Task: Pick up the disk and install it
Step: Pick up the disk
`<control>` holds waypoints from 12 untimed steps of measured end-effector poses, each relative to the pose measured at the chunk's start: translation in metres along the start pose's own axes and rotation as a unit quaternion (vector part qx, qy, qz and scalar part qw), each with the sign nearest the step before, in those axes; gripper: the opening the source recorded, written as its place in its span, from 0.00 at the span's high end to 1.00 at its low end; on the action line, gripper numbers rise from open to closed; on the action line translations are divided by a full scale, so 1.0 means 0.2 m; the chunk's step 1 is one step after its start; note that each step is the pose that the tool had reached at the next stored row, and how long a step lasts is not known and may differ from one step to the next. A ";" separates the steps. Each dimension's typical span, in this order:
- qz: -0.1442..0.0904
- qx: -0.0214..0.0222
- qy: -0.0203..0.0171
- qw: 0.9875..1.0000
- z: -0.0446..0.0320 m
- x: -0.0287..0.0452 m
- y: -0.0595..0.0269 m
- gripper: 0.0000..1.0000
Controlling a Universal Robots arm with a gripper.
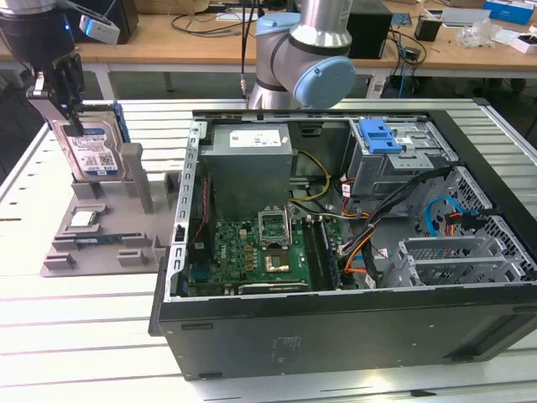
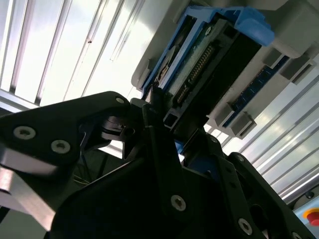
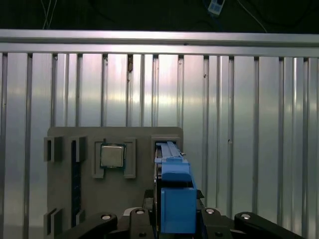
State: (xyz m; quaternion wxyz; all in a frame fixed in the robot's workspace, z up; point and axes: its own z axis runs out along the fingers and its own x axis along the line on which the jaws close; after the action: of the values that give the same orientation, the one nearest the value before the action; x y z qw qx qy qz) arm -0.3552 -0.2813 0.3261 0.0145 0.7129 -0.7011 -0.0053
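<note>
The disk [image 1: 94, 151], a silver drive with a white-and-blue label in a blue bracket, stands on edge at the grey holder [image 1: 101, 252] on the exterior view's left. Its lower edge is at the holder's upright slot. My gripper [image 1: 67, 109] comes down on the disk's top edge, shut on it. In the first wrist view the blue bracket of the disk [image 3: 174, 194] sits between the black fingers of the gripper [image 3: 174, 221]. The second wrist view shows the disk's connector edge [image 2: 209, 55] held at the gripper [image 2: 159, 117].
The open computer case [image 1: 336, 235] lies to the exterior view's right of the holder, with a drive cage and blue bracket [image 1: 379, 134] at its far corner. A square chip [image 1: 81, 220] and a thin memory stick [image 1: 96, 238] lie in the holder. The arm's base [image 1: 302, 59] stands behind the case.
</note>
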 end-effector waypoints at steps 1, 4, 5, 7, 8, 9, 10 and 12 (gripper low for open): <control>0.000 0.000 0.000 1.000 -0.008 0.000 0.000 0.63; 0.000 0.000 0.000 1.000 -0.034 -0.002 0.001 0.63; 0.000 0.000 0.000 1.000 -0.052 -0.003 0.001 0.63; 0.000 0.000 0.000 1.000 -0.088 -0.006 0.002 0.63; 0.000 0.000 0.000 1.000 -0.098 -0.007 0.003 0.63; 0.000 0.000 0.000 1.000 -0.107 -0.007 0.003 0.63; 0.000 0.000 0.000 1.000 -0.117 -0.008 0.003 0.63; 0.000 0.000 0.000 1.000 -0.134 -0.009 0.003 0.63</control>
State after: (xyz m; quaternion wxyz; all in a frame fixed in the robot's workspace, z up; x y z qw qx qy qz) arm -0.3552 -0.2791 0.3529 0.0145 0.7130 -0.7010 -0.0053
